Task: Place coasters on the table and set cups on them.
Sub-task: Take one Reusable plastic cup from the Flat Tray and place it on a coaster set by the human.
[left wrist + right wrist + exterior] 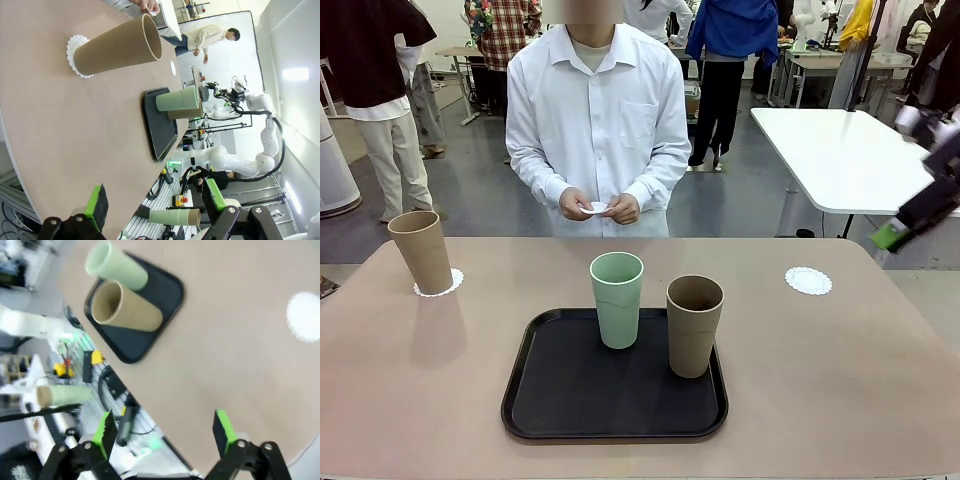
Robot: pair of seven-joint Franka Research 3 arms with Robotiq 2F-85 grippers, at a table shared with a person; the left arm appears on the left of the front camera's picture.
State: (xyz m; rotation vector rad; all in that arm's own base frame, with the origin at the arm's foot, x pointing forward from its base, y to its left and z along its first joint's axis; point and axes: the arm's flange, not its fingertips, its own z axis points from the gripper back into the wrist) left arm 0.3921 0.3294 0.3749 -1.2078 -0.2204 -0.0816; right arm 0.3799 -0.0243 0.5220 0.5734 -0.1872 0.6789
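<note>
While the left gripper (155, 200) and right gripper (165, 432) are held with fingers apart and empty, a tan cup (421, 250) is set on a coaster (451, 285) at the table's (840, 380) far left. The mint cup (617, 298) and second tan cup (694, 325) are seen on the black tray (570, 400), near centre. A bare coaster (808, 280) is laid far right; a third coaster (596, 208) is held in the person's hands (623, 211).

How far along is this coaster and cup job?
Done: one tan-brown tumbler stands on a white lacy paper coaster; a second coaster lies bare. In hand: the person's hands hold a third coaster. Left: the mint green tumbler and other tan-brown tumbler stand on the black tray.
</note>
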